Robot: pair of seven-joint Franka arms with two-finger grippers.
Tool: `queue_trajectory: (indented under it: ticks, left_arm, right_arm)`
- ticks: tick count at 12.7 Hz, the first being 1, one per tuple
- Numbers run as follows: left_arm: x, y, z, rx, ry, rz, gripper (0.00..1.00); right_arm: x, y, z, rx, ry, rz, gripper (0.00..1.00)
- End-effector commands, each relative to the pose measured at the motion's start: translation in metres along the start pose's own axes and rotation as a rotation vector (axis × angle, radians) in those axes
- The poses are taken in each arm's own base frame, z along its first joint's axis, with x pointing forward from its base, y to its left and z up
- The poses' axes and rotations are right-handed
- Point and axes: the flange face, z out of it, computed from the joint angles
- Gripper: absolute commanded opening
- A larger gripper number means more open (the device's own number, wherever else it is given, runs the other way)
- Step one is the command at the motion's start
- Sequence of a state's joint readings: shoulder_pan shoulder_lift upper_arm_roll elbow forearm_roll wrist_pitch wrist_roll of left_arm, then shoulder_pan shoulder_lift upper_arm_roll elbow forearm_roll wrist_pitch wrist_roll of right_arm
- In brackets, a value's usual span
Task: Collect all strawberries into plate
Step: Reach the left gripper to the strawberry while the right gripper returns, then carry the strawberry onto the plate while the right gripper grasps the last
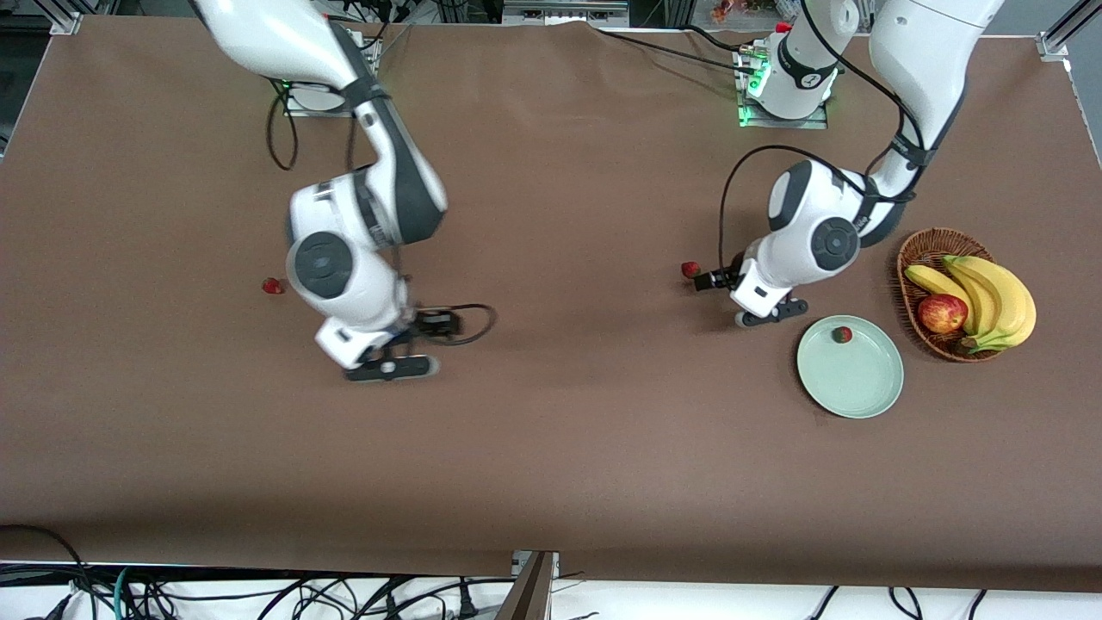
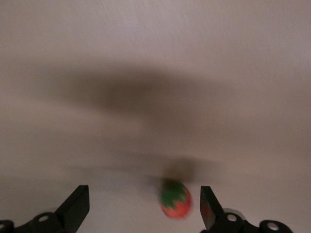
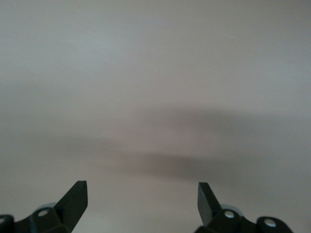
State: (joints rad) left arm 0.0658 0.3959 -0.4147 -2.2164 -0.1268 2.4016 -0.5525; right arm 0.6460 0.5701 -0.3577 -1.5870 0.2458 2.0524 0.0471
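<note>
At the right arm's end of the table, one strawberry (image 1: pixel 272 286) lay on the brown table (image 1: pixel 551 448), just beside the right arm's wrist housing and apart from everything else. The right gripper (image 1: pixel 392 368) hung high over bare cloth, nearer the front camera than that berry. Its wrist view showed both fingers (image 3: pixel 73 201) spread wide with nothing between them, only blurred tabletop.

Toward the middle of the table, a second strawberry (image 1: pixel 690 269) lay on the cloth beside the left arm's wrist. The left gripper (image 1: pixel 769 313) was low over the table between that berry and the plate. Its wrist view showed the fingers (image 2: pixel 76 206) spread wide and a strawberry (image 2: pixel 176 199) lying on the cloth between them, closer to one finger, touching neither; that view was blurred.

Toward the left arm's end, the pale green plate (image 1: pixel 861 392) sat flat on the cloth, nearer the front camera than the left gripper. A third strawberry (image 1: pixel 842 334) rested in it close to the rim on the robots' side. Just beside the plate stood a wicker basket (image 1: pixel 914 258) holding bananas (image 1: pixel 999 293) and an apple (image 1: pixel 942 313).
</note>
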Motion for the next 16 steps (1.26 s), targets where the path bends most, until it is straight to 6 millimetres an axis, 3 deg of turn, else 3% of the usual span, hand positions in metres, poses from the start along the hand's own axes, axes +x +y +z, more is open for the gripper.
queue_trajectory:
  ticks: [1,4,6,8,12,14,16]
  left_arm:
    - [-0.033,0.013,-0.001,0.015,0.002,-0.054,1.0]
    - [-0.048,0.015,0.013,0.112,0.07,0.07,1.0]
    - [-0.052,0.02,0.02,0.116,0.106,0.073,0.94]
    - [-0.059,0.027,0.028,0.143,0.129,0.124,0.89]
    - [-0.055,0.033,0.036,0.115,0.172,0.137,0.87]
    - [-0.055,0.035,0.035,0.137,0.198,0.19,0.73]
    - [-0.055,0.035,0.038,0.145,0.2,0.201,0.47]
  right_arm:
    - [-0.059,0.104,0.005,0.018,-0.078,-0.116,1.0]
    - [-0.105,0.215,0.03,0.024,-0.146,-0.186,1.0]
    - [-0.149,0.256,0.073,0.009,-0.146,-0.181,1.0]
    - [-0.184,0.263,0.105,-0.019,-0.102,-0.152,0.99]
    - [-0.19,0.265,0.121,0.01,-0.112,-0.087,0.94]
    - [-0.185,0.246,0.137,0.032,-0.1,-0.065,0.94]
    - [-0.18,0.244,0.137,0.016,-0.07,-0.067,0.93]
